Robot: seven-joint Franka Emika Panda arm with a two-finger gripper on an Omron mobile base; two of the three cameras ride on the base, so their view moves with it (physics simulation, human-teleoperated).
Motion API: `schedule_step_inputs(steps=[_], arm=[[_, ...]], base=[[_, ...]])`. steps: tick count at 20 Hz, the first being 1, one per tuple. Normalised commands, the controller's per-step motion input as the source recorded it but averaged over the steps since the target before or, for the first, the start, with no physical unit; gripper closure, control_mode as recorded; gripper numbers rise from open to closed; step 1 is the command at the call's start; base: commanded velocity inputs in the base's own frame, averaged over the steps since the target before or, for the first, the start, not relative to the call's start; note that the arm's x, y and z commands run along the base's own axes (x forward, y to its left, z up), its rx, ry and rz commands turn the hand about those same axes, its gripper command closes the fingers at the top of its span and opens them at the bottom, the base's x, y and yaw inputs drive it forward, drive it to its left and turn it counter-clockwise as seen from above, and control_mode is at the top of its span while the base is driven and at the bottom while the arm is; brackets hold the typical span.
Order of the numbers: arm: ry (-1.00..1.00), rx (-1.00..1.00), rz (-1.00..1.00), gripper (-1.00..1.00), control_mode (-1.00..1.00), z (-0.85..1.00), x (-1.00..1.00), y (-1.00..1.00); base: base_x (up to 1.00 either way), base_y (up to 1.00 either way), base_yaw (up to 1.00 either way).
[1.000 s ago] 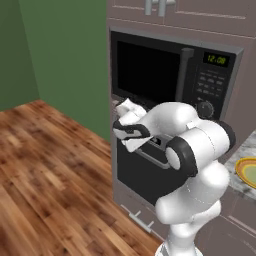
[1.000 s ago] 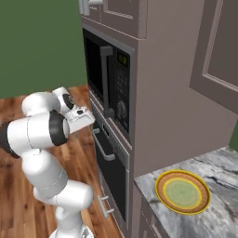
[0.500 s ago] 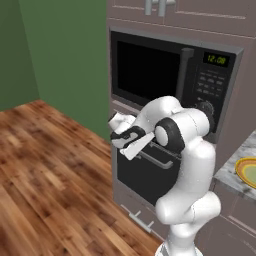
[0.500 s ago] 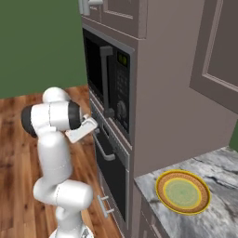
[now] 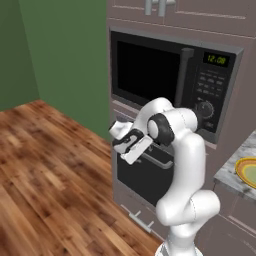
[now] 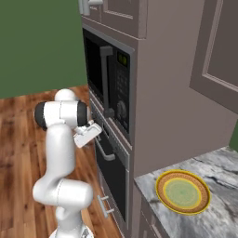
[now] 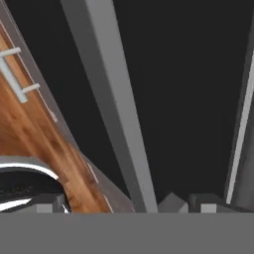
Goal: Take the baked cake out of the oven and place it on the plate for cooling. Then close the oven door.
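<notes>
- Left base view: the arm folds in front of the oven [image 5: 150,165], with the gripper [image 5: 134,145] held against the upper part of the oven door [image 5: 142,175], right at its silver bar handle [image 5: 161,159]. The door is upright and closed. How far the fingers are spread cannot be told from here. The black microwave [image 5: 165,85] sits just above the oven. The plate [image 5: 248,171] rests on the counter [image 5: 235,167] at the right edge, well apart from the hand.
- Right base view: the gripper [image 6: 91,132] reaches to the left end of the handle [image 6: 105,149] on the closed oven door [image 6: 114,174]. The plate [image 6: 182,191] lies flat on the marble counter [image 6: 218,204], bare, to the right of the oven column.
- Hand view: the handle [image 7: 111,104] runs as a grey bar diagonally across the dark door panel [image 7: 188,89], ending near the fingertips [image 7: 171,203] at the bottom. Whether the fingers have closed around it cannot be told. Wooden floor [image 7: 30,129] shows at the left.
</notes>
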Motion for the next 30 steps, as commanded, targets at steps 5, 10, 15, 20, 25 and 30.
schedule_step_inputs(steps=[5,10,15,20,25,30], arm=[[-0.15,0.00,0.00,-1.00,-1.00,-0.40,0.20,-0.06],[-0.26,0.00,0.00,-1.00,-1.00,-0.21,0.11,-0.08],[-0.32,0.00,0.00,-1.00,-1.00,-0.09,0.03,-0.19],[-0.22,0.00,0.00,-1.00,-1.00,-0.26,0.00,-0.30],[-0.02,0.00,0.00,1.00,-1.00,-0.32,0.14,-0.08],[0.03,0.00,0.00,1.00,-1.00,-0.42,0.02,0.10]], base=[[0.00,0.00,0.00],[0.00,0.00,0.00],[0.00,0.00,0.00],[0.00,0.00,0.00],[0.00,0.00,0.00],[0.00,0.00,0.00]])
